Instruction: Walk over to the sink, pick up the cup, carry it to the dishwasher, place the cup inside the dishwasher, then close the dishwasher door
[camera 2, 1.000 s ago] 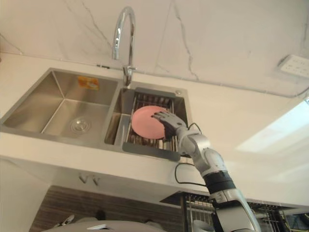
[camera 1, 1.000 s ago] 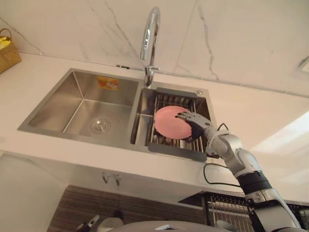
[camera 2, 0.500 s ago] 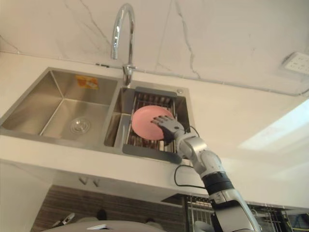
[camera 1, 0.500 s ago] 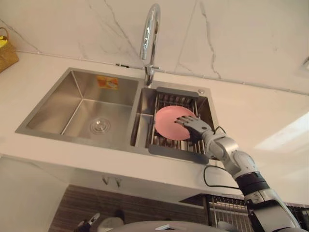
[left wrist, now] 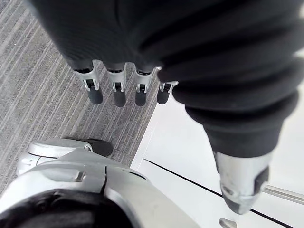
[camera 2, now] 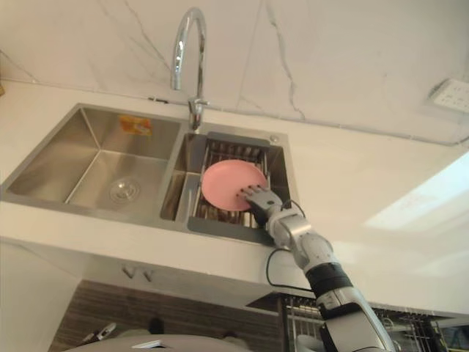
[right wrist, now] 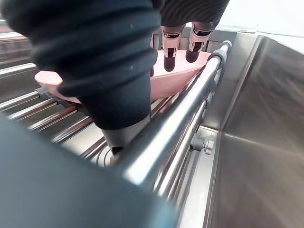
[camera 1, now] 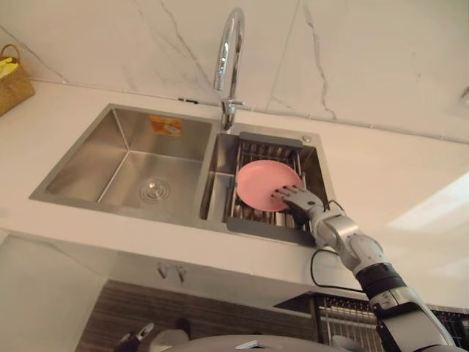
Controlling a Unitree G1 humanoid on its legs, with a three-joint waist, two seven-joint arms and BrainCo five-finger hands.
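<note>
Right wrist view gives me the pink round dish [right wrist: 180, 78] lying on the steel wire rack [right wrist: 28, 111], which sits in the right-hand basin of the stainless double sink [camera 1: 124, 158]. My right hand [camera 1: 299, 202] lays fairly straight fingers [right wrist: 169, 52] over the dish's near rim, with the thumb lower by the rack rail. It isn't pinching the dish. A curved chrome tap [camera 1: 229, 51] stands behind the basins. My left hand [left wrist: 118, 90] hangs with relaxed, unclenched fingers over grey striped floor [left wrist: 38, 95].

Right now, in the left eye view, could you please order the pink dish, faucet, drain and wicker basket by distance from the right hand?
1. pink dish, at the right hand.
2. faucet, behind the sink.
3. drain, left basin.
4. wicker basket, far left counter.
</note>
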